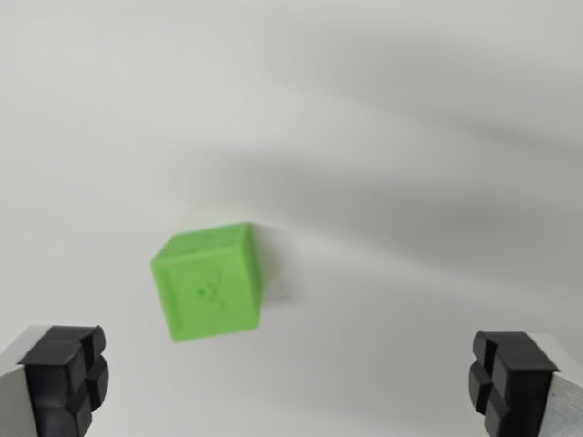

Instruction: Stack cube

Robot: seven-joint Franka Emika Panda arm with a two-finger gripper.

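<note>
A: Wrist view. Looking down at a green cube (210, 282), sitting on a plain white tabletop (410, 137).

B: Position in frame?

A: Sitting a bit left of centre, slightly below the middle. Showing a top face and one broad front face, w/ a faint embossed mark on the front, too blurry to read. Appearing rotated, edges not lining up w/ the frame. Casting a soft shadow toward the wrist view's right.

B: Gripper (291, 382)?

A: Spread wide. Showing only the two black rubber pads at the bottom corners: one pad (66, 378) at the wrist view's left, other pad (508, 381) at the wrist view's right. Backed by grey metal on both outer sides. Gripping nothing, big gap btwn them.

B: Touching the cube?

A: No. Sitting apart from both pads, above the line btwn them in frame, nearer the left pad than the right. Not lying centred in the gap.

B: Height above the table?

A: Can't tell from this angle. Hovering clear of the cube at least, w/ bare table showing btwn cube and pads.

B: Anything else?

A: Seeing only broad grey shadow bands crossing the upper table. Pic slightly blurry overall.
</note>
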